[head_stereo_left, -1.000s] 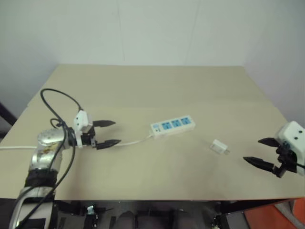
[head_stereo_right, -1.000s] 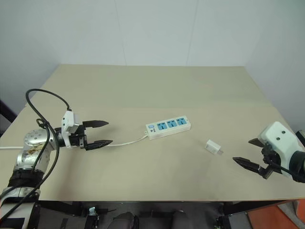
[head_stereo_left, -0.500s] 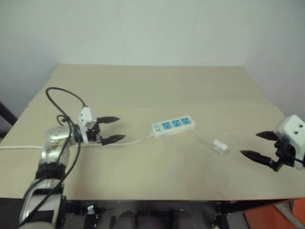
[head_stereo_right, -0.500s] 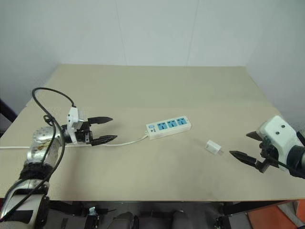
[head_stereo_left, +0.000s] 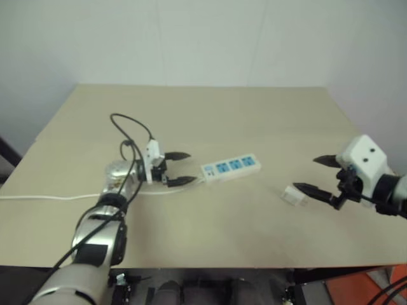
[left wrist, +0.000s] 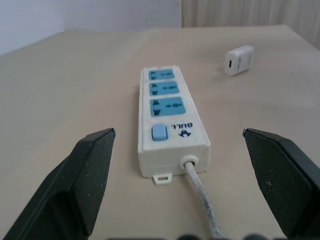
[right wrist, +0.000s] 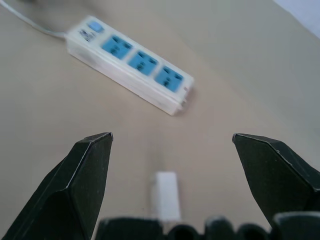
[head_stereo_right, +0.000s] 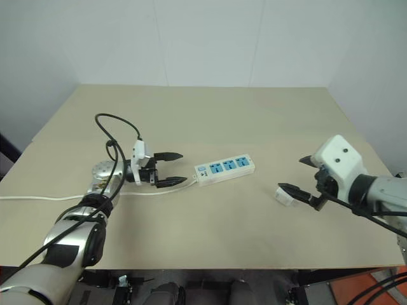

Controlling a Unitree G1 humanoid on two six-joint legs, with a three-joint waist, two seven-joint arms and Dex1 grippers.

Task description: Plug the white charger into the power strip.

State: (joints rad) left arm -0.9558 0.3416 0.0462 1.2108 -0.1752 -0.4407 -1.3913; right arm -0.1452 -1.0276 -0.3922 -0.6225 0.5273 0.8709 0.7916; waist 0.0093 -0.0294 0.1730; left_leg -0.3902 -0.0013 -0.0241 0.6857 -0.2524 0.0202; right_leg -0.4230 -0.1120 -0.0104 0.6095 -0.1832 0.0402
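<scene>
Left gripper (head_stereo_right: pixel 166 168) sits low with both black fingers spread wide, aimed toward 3 o'clock, while the right gripper (head_stereo_right: pixel 300 175) hangs wide open too, aimed toward 9 o'clock.

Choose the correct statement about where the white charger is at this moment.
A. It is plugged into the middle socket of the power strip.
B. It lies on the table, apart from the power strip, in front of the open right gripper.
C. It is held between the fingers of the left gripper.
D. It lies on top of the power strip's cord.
B. The white charger lies flat on the table, well away from the power strip, with the open right gripper just by it and not closed on it.
</scene>
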